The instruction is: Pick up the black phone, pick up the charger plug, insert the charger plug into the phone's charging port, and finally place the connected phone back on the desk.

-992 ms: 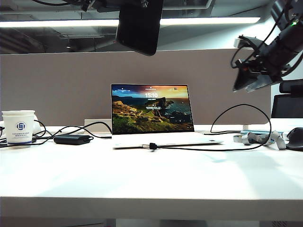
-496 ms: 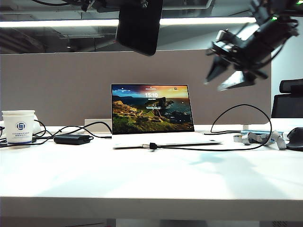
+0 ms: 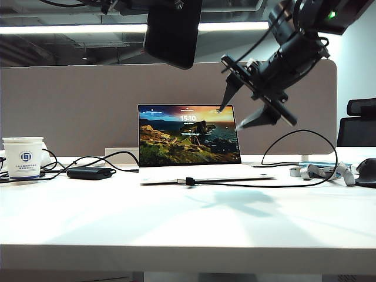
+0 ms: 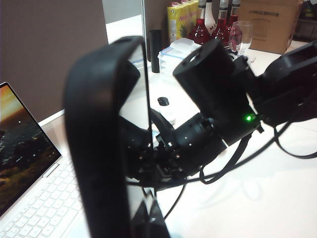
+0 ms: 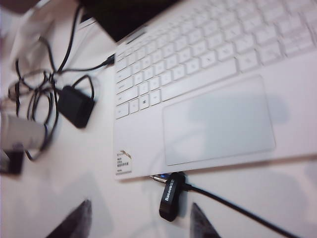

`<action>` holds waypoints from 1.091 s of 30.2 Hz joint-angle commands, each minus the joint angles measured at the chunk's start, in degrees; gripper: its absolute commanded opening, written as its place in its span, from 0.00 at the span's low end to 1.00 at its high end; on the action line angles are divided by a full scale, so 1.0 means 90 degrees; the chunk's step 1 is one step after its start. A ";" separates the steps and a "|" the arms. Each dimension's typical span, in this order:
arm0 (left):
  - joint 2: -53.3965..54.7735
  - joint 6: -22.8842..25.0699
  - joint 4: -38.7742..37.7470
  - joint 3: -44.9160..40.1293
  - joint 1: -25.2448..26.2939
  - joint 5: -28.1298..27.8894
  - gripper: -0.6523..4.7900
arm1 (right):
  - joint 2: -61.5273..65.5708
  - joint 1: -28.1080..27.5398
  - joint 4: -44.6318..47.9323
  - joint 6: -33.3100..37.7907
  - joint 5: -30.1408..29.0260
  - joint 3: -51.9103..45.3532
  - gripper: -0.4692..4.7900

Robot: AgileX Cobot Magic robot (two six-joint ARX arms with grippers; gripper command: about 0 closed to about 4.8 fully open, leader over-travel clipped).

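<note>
The black phone [image 3: 173,32] hangs high above the desk [image 3: 188,226], over the laptop, and my left gripper [image 4: 141,218] is shut on it. In the left wrist view the phone [image 4: 101,144] shows edge-on; its charging port is hidden. The charger plug [image 3: 189,181] lies on the desk against the laptop's front edge, and its thin cable [image 3: 294,185] runs off to the right. My right gripper [image 3: 229,118] hovers open above the laptop's right side. In the right wrist view the plug [image 5: 172,196] lies below, between the spread fingertips of that gripper [image 5: 138,225], nearer one finger [image 5: 200,225].
An open white laptop [image 3: 188,138] stands mid-desk. To the left are a paper cup [image 3: 23,157], a black power brick [image 3: 89,173] and tangled cables. At the right edge lie a coiled strip [image 3: 323,172] and a black mouse [image 3: 367,171]. A grey partition [image 3: 70,106] backs the desk.
My right arm has swung left from the upper right to above the laptop's right side, and its wrist has rolled. The jaws stayed open. The left gripper and phone kept still.
</note>
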 commanded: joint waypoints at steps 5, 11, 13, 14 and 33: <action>-0.0243 0.0027 0.0277 0.0039 -0.0002 -0.0236 0.11 | 0.0503 -0.0005 0.0471 0.1911 -0.0515 0.0017 0.57; -0.0335 0.0024 0.0301 0.0039 -0.0002 -0.0257 0.11 | 0.0925 0.0209 0.0891 0.2992 -0.0780 0.0017 0.61; -0.0374 0.0027 0.0318 0.0039 -0.0002 -0.0257 0.11 | 0.1008 0.0294 0.1071 0.3313 -0.0770 0.0017 0.61; -0.0403 0.0027 0.0328 0.0039 -0.0002 -0.0260 0.11 | 0.1039 0.0335 0.1129 0.3412 -0.0682 0.0017 0.61; -0.0651 0.0022 0.0369 0.0039 -0.0002 -0.0257 0.11 | 0.1406 0.0916 0.1666 0.1960 -0.0075 0.0022 0.61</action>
